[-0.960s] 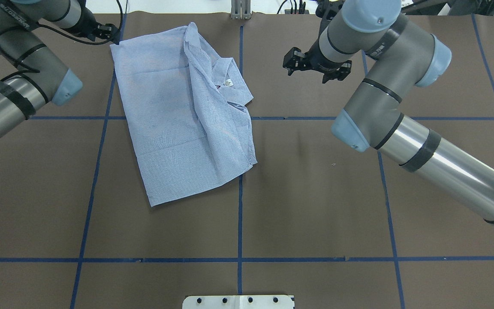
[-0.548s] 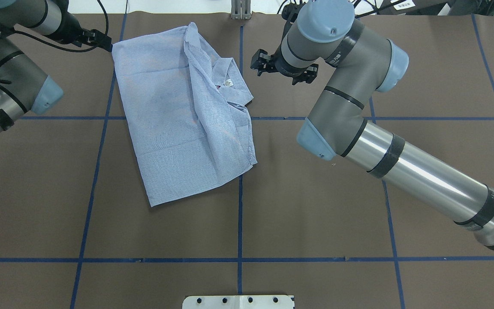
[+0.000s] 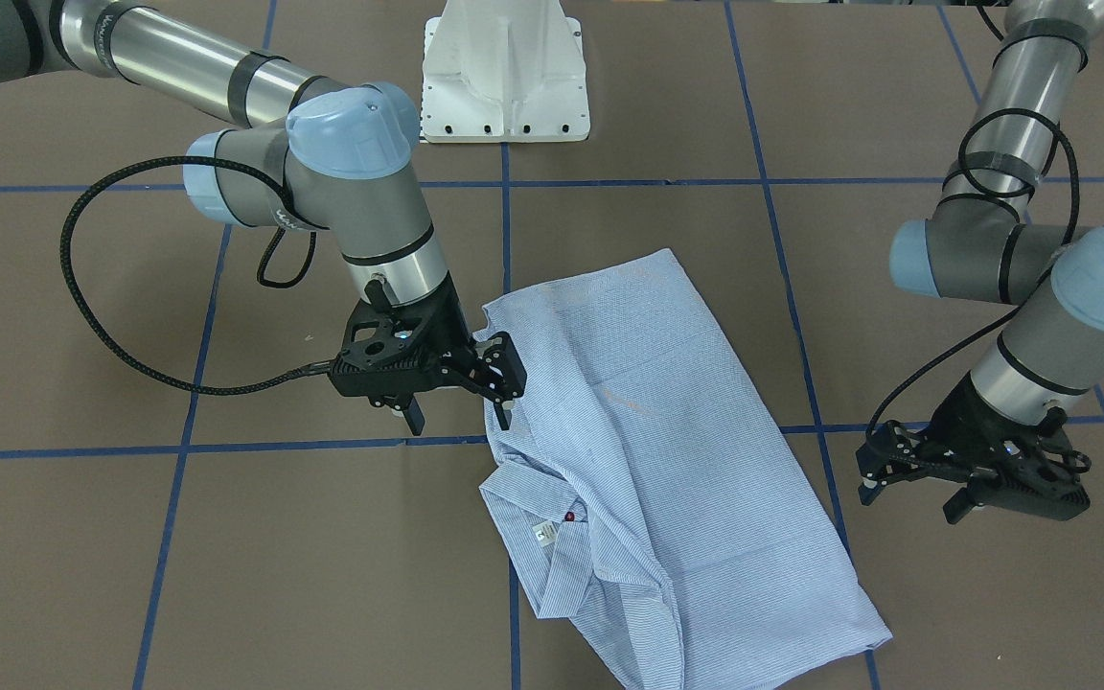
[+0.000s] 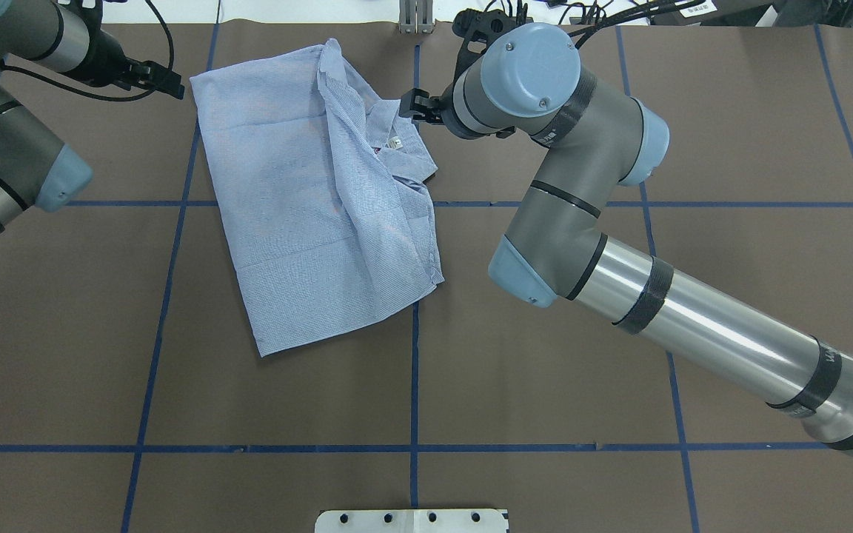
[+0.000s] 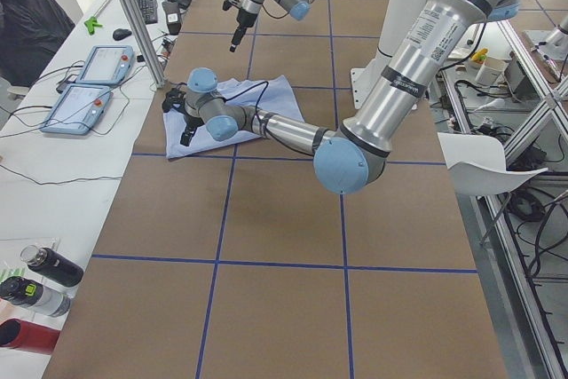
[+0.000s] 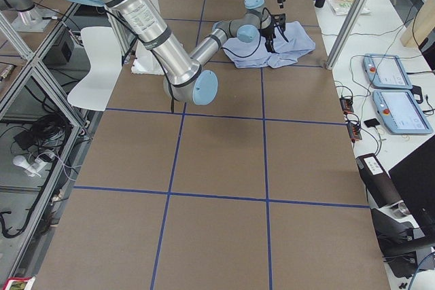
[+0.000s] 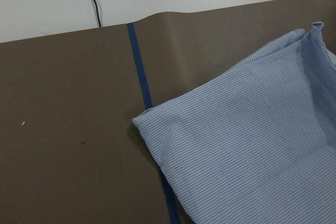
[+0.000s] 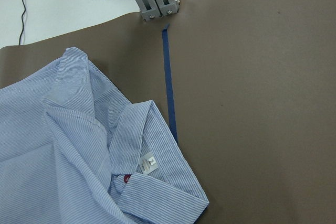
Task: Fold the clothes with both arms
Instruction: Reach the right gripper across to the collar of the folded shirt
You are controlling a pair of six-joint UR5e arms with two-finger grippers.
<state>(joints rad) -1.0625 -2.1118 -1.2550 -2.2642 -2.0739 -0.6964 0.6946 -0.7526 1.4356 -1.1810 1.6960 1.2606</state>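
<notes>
Shirt (image 3: 667, 431), seemingly just under right gripper (image 3: 459, 418)

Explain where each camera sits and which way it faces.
Front: across the table, facing the robot; right arm, left arm, white pedestal, striped shirt.
Overhead: behind the robot, looking down; both arms.
Left side: table's end; left arm nearest.
Right side: opposite end; right arm nearest.
Left wrist: down on shirt corner; no arm.
Right wrist: down on collar; no arm.
Shared: neck label, in front, overhead, right wrist.

"2" on white neck label (image 8: 147, 162) inside shirt (image 8: 63, 145) collar; smaller print below it illegible
</notes>
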